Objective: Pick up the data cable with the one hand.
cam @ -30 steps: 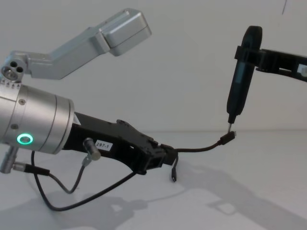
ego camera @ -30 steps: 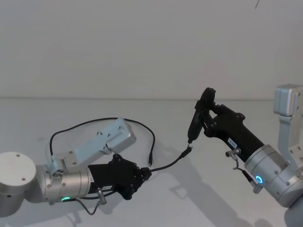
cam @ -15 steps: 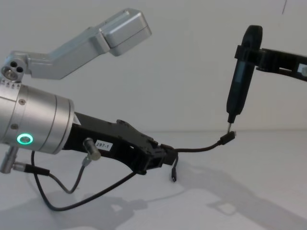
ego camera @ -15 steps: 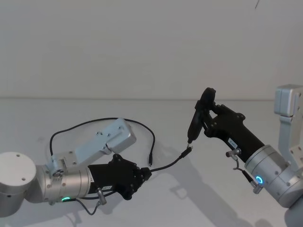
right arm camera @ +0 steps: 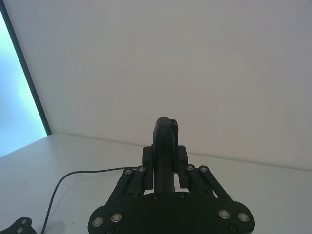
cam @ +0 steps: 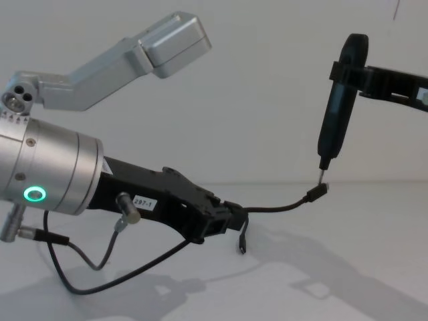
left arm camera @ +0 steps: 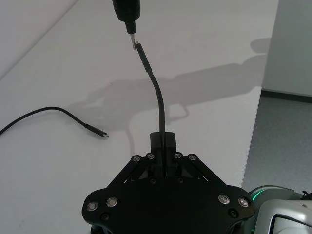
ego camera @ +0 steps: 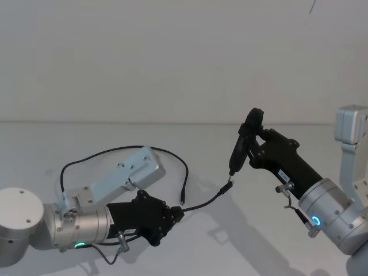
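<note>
while clamping the data cable (cam: 274, 208), left hand (cam: 224, 221) labelled "297-1", right hand (ego camera: 248, 148) gripping pen tool (cam: 337, 103)

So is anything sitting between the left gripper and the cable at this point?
Nothing visible. The left gripper is already shut on the cable a short way back from one plug, with that end held up off the table. The right gripper holds a black pen-like tool, its tip at that raised plug.
</note>
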